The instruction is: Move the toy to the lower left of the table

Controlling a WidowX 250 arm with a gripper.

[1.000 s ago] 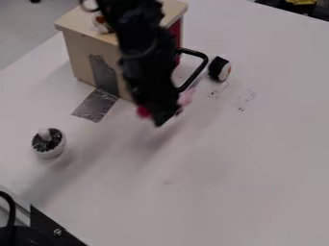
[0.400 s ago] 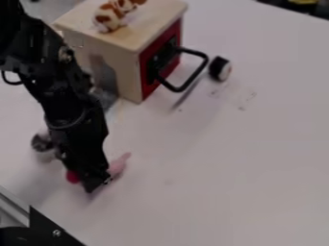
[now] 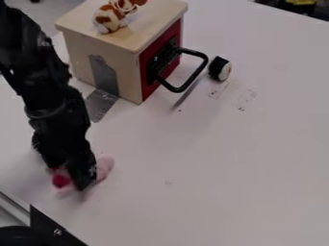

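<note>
The black gripper (image 3: 82,186) hangs low over the lower left part of the white table (image 3: 212,158). A pink toy (image 3: 104,167) with a dark red round part (image 3: 61,180) shows on both sides of the gripper's tip, its middle hidden by the gripper. The gripper is shut on the toy. Whether the toy touches the tabletop I cannot tell.
A wooden box (image 3: 103,62) with a red front and a black handle (image 3: 193,79) stands at the upper left, a brown and white plush (image 3: 109,18) on top. Right of it lies a black and white round object (image 3: 220,68). A metal edge (image 3: 14,206) runs along the lower left.
From beside the wooden box, the gripper has moved down and left across the table with the pink toy. Lately it has shifted slightly further left.
</note>
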